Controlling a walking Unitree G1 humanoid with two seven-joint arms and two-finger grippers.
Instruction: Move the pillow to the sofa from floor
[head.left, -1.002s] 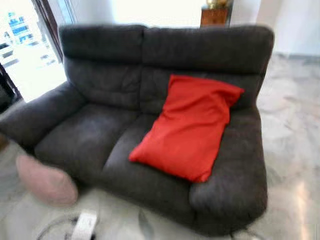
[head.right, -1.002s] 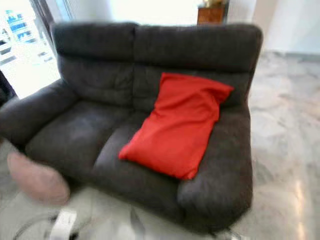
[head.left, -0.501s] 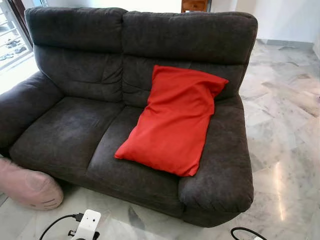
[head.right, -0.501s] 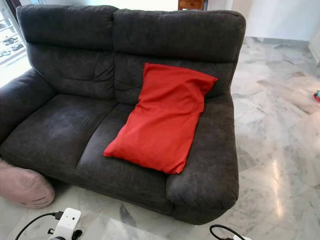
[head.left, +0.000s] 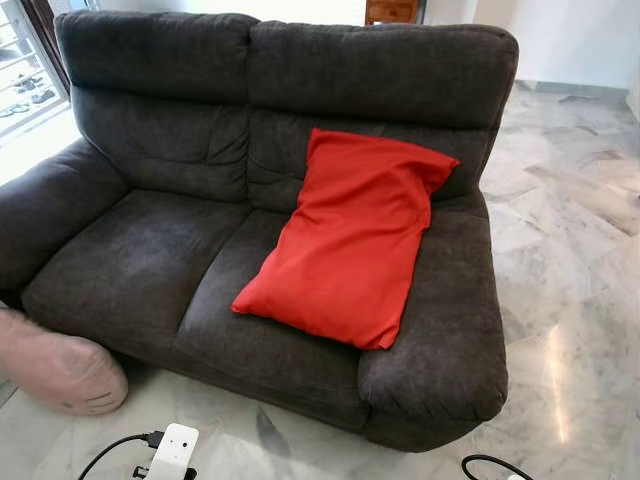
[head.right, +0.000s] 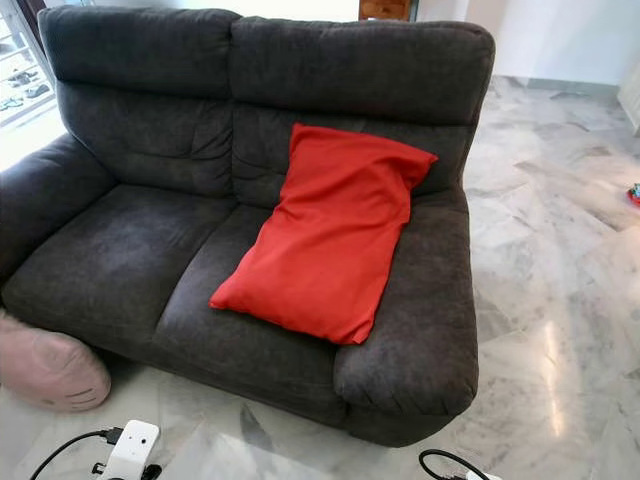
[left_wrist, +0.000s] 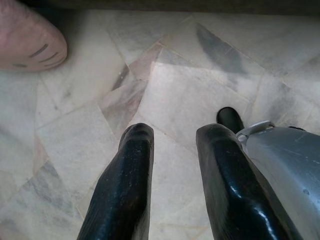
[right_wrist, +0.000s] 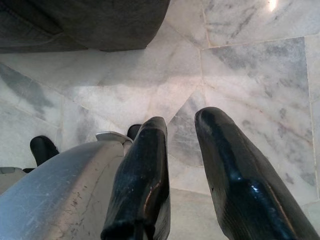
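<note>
A red pillow (head.left: 350, 240) lies on the right seat of the dark grey two-seat sofa (head.left: 140, 260), leaning against its backrest. A pink pillow (head.left: 60, 368) with a stitched face rests on the marble floor by the sofa's front left corner; it is seen too in the left wrist view (left_wrist: 27, 40). My left gripper (left_wrist: 176, 135) hangs open above the bare floor, well short of the pink pillow. My right gripper (right_wrist: 182, 122) hangs open over the floor near the sofa's right front corner (right_wrist: 100, 25). Nothing is between either pair of fingers.
My left gripper's white camera mount (head.left: 172, 450) with a black cable hangs above the floor in front of the sofa. Another black cable (head.left: 488, 465) curls at the lower right. Open marble floor (head.left: 570, 300) spreads to the right. A window (head.left: 25, 70) is behind the sofa's left arm.
The camera has steadied from a blurred view and shifted slightly, so the sofa sits a bit differently in frame. Neither pillow has moved on its own.
</note>
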